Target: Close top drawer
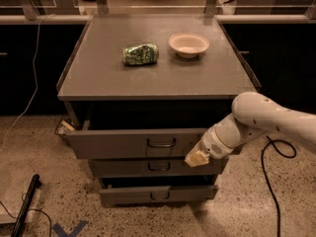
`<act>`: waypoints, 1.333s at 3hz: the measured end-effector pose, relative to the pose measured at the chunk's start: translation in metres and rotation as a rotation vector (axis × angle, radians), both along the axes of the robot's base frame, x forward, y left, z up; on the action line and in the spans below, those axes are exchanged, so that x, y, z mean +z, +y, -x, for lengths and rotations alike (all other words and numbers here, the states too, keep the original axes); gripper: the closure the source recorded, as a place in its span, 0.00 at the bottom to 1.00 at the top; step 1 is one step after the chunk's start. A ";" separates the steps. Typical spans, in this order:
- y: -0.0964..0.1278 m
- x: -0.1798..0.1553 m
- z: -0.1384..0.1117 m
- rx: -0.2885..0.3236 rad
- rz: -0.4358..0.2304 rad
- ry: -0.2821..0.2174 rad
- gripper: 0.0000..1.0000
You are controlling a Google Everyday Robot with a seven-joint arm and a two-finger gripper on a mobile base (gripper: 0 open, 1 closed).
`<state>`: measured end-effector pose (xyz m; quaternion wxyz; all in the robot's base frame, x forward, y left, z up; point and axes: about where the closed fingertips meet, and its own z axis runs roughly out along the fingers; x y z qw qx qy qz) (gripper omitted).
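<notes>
The top drawer [123,143] is a wide grey metal drawer under the cabinet top, with a small curved pull handle [161,143] at its centre. It stands partly open, sticking out a short way past the two drawers below. My gripper [196,158] is at the end of the white arm coming in from the right. It rests against the right end of the top drawer's front face, to the right of the handle.
A crumpled green can [140,54] and a white bowl [188,44] lie on the cabinet top [158,78]. Two more handled drawers, middle [158,167] and bottom [157,195], sit below. A black cable [269,181] runs on the floor at right, a black rod [27,201] at left.
</notes>
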<state>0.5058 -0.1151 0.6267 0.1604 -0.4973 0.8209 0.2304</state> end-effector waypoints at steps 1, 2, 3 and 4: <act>0.002 0.005 0.011 0.022 0.003 -0.020 0.59; -0.013 0.023 -0.009 0.013 0.059 -0.099 0.28; -0.031 0.040 -0.041 -0.001 0.100 -0.155 0.04; -0.034 0.039 -0.043 -0.002 0.103 -0.152 0.00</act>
